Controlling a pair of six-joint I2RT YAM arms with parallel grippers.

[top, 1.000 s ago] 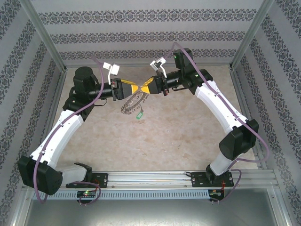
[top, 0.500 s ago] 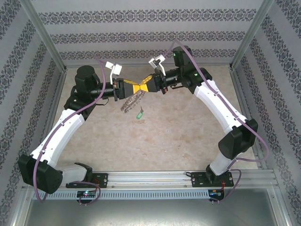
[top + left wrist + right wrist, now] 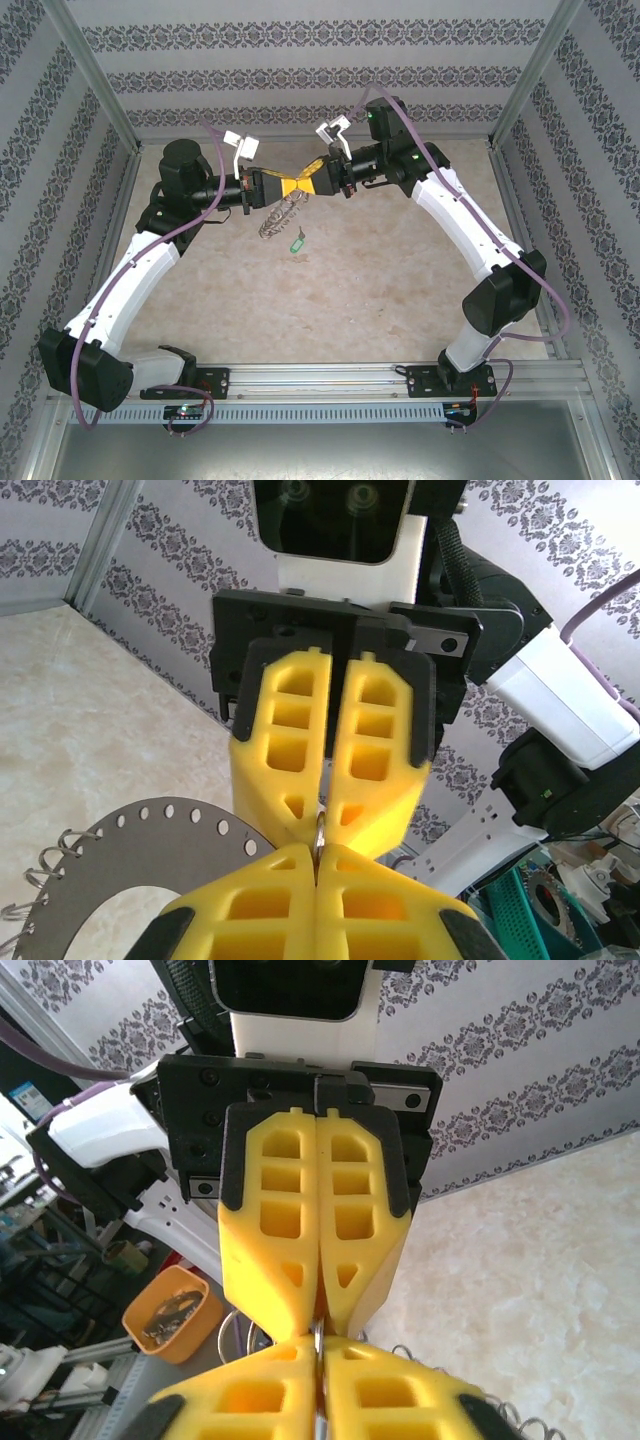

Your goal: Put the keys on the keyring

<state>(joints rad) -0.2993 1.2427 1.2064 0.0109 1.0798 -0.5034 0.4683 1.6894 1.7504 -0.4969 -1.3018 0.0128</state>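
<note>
My two grippers meet tip to tip above the back of the table. The left gripper [image 3: 291, 189] [image 3: 318, 856] is shut on a silvery loop at the edge of the keyring [image 3: 279, 216] [image 3: 150, 865], a flat dark-grey ring with small holes and wire loops [image 3: 527, 1427]. From the opposite side the right gripper [image 3: 304, 184] [image 3: 318, 1348] is opening around the same loop, with a narrow slit between its fingers [image 3: 375, 730]. The green-headed key [image 3: 296, 243] sits just below the ring. I cannot tell whether it hangs or lies on the table.
The beige table [image 3: 380, 290] is walled by patterned panels and metal posts [image 3: 95, 90]. An orange tub [image 3: 170, 1315] of metal parts and a green basket [image 3: 525, 920] lie outside the cell.
The left gripper has closed onto the ring's edge loop. The ring is about where it was. The right fingers have parted slightly.
</note>
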